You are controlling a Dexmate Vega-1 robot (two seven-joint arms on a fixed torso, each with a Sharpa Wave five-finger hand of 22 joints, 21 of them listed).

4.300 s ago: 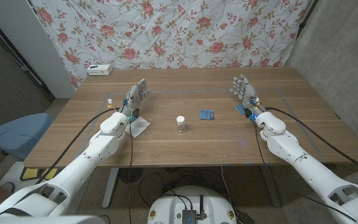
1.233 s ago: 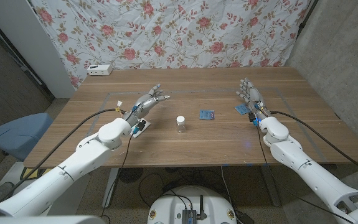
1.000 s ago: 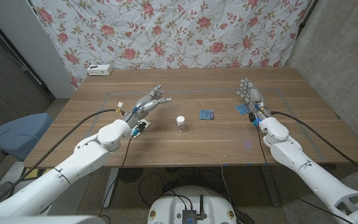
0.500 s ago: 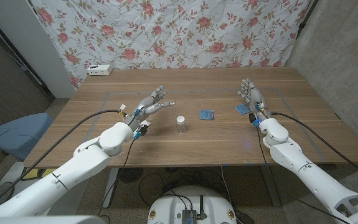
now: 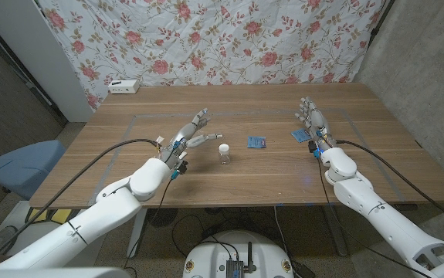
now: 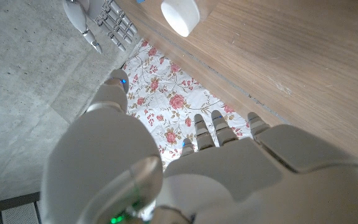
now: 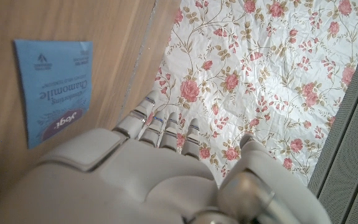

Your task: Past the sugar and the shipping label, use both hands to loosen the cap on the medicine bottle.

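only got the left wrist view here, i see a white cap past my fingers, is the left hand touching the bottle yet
Observer: No. In the head view the left hand is open, its fingertips just short of the medicine bottle, which stands upright.
Operator: where's the right hand
Observer: Well off to the bottle's right. The right hand is open beside a blue packet and holds nothing.
Operator: anything between them
Observer: A second blue packet lies on the table close to the bottle on that side.
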